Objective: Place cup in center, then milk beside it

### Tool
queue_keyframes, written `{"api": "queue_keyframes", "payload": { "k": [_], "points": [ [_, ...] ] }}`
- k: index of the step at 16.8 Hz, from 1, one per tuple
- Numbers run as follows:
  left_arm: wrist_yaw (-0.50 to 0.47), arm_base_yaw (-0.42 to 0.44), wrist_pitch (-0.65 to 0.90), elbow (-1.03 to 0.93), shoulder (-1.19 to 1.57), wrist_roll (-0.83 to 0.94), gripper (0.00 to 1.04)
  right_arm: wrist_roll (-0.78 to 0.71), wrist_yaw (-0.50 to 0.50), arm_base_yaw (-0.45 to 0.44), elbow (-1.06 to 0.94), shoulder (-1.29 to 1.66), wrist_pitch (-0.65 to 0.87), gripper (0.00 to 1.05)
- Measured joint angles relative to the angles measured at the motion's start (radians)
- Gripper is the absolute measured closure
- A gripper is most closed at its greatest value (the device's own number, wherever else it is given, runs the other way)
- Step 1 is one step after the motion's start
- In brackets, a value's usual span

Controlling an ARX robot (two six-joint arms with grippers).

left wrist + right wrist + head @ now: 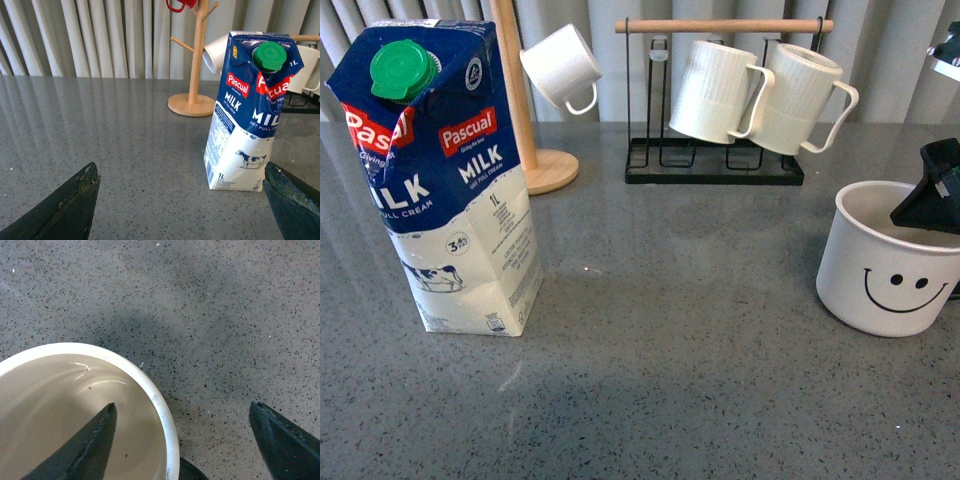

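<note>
front view has the grey worktop (670,330) filling most of the shot. milk (445,190) stands upright at the near left, long axis vertical. cup (885,265) sits upright over at the right edge, smiley facing us, so it has to go left to reach the centre. right hand (181,410) is the one on it, spread wide across the rim, one finger inside and one outside, not pinching yet i'd say. left hand (180,200) is wide too, empty, just short of the milk.
</note>
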Motion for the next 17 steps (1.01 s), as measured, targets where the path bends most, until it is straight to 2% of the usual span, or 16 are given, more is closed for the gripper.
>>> {"api": "queue_keyframes", "payload": {
  "k": [2,4,6,12,17],
  "points": [
    [0.000,0.000,0.000,0.000,0.000,0.000,0.07,-0.017,-0.014,-0.002,0.002,0.000,-0.016,0.51],
    [0.000,0.000,0.000,0.000,0.000,0.000,0.07,-0.019,-0.019,-0.006,0.004,-0.009,-0.029,0.83],
    [0.000,0.000,0.000,0.000,0.000,0.000,0.07,-0.018,-0.035,-0.006,0.010,-0.018,-0.046,1.01],
    [0.000,0.000,0.000,0.000,0.000,0.000,0.07,0.002,-0.064,0.003,0.061,-0.070,-0.100,1.02],
    [0.000,0.000,0.000,0.000,0.000,0.000,0.07,0.038,-0.091,0.138,0.109,-0.121,-0.116,1.02]
  ]
}}
